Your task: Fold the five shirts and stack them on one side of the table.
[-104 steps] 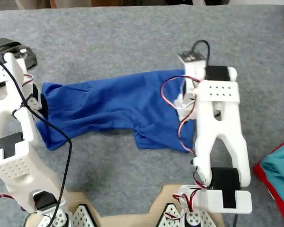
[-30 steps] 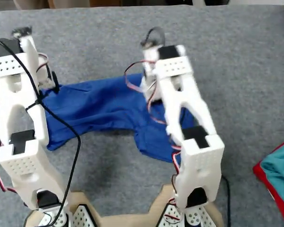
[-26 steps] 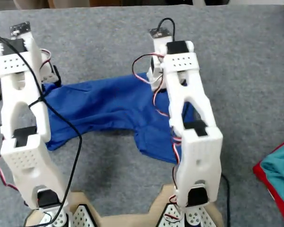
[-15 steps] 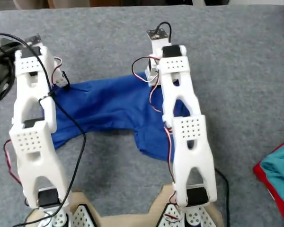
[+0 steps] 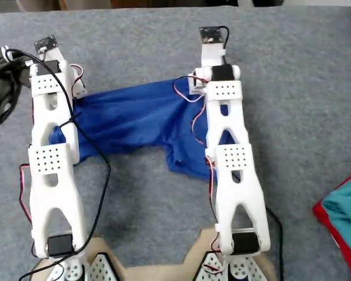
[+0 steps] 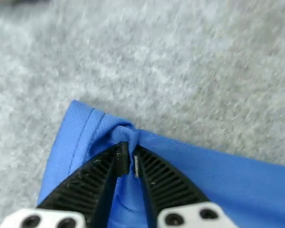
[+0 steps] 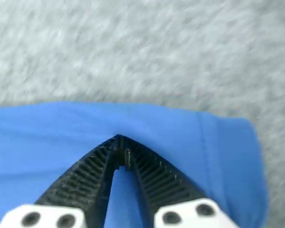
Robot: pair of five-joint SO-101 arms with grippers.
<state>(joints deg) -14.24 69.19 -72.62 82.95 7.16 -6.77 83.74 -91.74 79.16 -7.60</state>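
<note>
A blue shirt (image 5: 134, 120) lies crumpled across the middle of the grey table. My left gripper (image 6: 129, 161) is shut on a bunched corner of the blue shirt (image 6: 218, 171); in the high view that arm's tip sits at the cloth's far left corner (image 5: 76, 96). My right gripper (image 7: 122, 154) is shut on the far edge of the blue shirt (image 7: 52, 133), near the cloth's far right end (image 5: 196, 85). Both arms stretch forward over the shirt and hide parts of it.
A teal shirt (image 5: 345, 205) lies on a red one (image 5: 327, 219) at the table's right edge. A black object (image 5: 0, 82) sits at the far left. Grey felt (image 5: 134, 41) stretches open beyond the shirt.
Both arms have extended toward the far side of the table, then closed on the shirt's far edge. The right arm first swung left over the shirt. The cloth now lies farther back.
</note>
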